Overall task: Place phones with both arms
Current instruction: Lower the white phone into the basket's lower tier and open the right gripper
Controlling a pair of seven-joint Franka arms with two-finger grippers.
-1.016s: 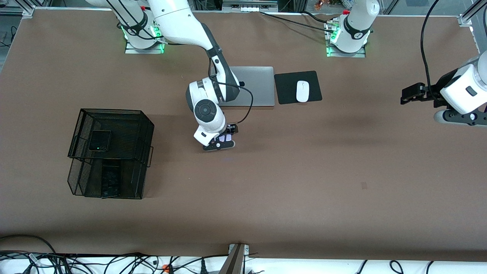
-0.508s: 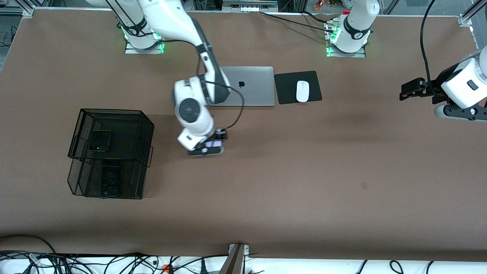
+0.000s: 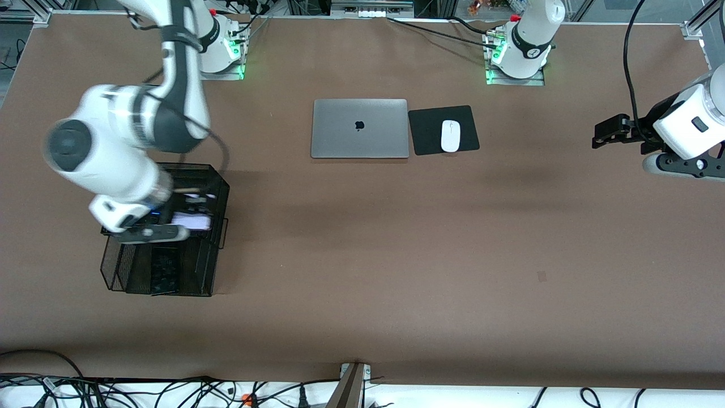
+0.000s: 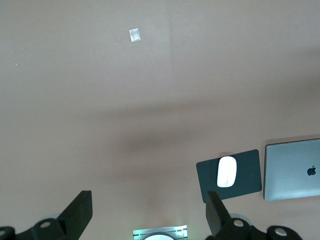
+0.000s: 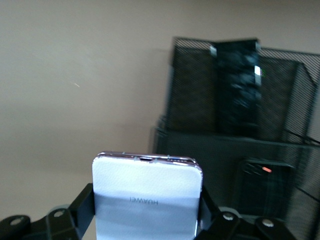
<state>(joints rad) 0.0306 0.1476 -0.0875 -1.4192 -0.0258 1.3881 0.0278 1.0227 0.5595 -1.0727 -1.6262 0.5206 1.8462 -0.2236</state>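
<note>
Desk (image 3: 396, 272): brown, matte, with cables along the edge nearest the front camera.
Fixed items: closed silver laptop (image 3: 359, 128) mid-desk near the bases; white mouse (image 3: 450, 136) on black mouse pad (image 3: 443, 130) just beside it.
Mesh rack (image 3: 164, 249): black, two-tiered, toward the right arm's end.
Right end effector (image 3: 184, 218): over the rack's upper tray, pinching the lavender-white phone (image 5: 146, 197) by its sides.
Long black packet (image 5: 237, 90): in the rack's lower tier.
Squarish black phone (image 5: 260, 187): in the upper tray, partly seen from the right wrist.
Left end effector (image 3: 609, 136): spread wide, empty, waiting above the left arm's end.
Change: right arm swung from beside the laptop to the rack, phone carried along; left arm barely shifted.
Open room: broad bare desk between rack and left arm.
</note>
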